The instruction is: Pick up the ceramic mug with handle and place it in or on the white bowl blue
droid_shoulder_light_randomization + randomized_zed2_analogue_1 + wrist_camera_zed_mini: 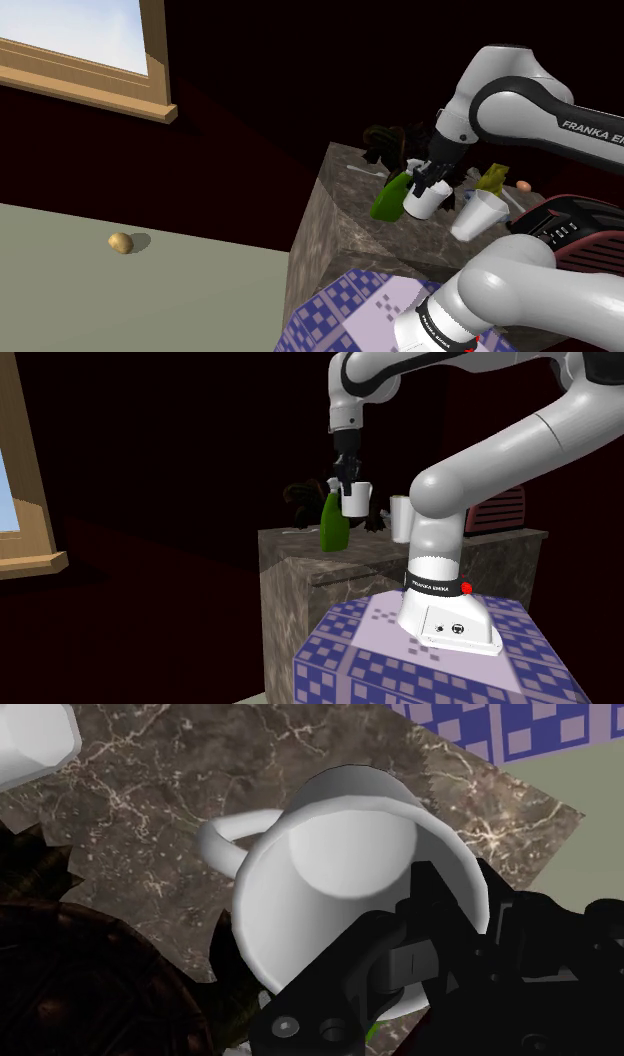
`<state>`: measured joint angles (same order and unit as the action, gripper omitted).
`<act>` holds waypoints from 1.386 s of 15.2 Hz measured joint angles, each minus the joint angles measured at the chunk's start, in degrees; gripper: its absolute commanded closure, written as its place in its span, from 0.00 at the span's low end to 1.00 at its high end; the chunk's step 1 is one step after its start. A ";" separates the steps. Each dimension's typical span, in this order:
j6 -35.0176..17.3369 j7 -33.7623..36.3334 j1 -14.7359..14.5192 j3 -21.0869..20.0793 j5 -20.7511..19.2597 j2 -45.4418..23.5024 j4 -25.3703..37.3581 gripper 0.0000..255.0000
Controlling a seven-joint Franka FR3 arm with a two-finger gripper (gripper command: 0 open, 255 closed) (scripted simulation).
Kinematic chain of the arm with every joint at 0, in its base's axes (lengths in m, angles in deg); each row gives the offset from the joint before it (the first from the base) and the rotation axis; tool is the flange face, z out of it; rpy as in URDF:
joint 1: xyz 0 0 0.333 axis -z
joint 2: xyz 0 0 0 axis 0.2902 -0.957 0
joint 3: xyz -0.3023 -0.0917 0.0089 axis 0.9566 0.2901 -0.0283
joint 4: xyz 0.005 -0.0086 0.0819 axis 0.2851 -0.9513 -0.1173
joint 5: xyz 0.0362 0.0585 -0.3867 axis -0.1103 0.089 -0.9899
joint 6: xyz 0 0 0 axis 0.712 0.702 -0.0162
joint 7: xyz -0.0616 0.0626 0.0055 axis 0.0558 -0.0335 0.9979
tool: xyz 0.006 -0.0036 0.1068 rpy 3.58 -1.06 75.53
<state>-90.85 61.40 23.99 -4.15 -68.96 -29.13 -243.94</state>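
Pincer [429, 186] clenched on the rim of the white mug [422, 203], held clear of the counter [340, 225]. White cup [478, 216] lies near, lower, toward the shoulder view's right.

The mug [340, 854] is plain white, smooth and matt, with soft shading inside. The counter [150, 794] under it looks like polished brown-grey stone with pale veins. The gripper [430, 187] is matt black and hard-looking. The arm [470, 462] has a glossy white shell. The green bottle [333, 522] is smooth with a slight sheen. At the far left, the window frame [90, 85] looks like light wood. The near stand [420, 662] has a flat purple-and-white checked surface.
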 measured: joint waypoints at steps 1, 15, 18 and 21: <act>0.66 -0.08 0.01 -0.01 0.02 -0.01 0.67 1.00; 3.46 -14.71 6.69 14.89 -12.79 -1.75 7.49 1.00; 2.82 -18.68 7.77 19.17 -15.93 -3.93 10.08 1.00; 1.62 -22.76 8.32 23.66 -18.74 -7.01 13.43 1.00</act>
<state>-89.23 38.63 32.30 19.51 -87.71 -36.14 -230.51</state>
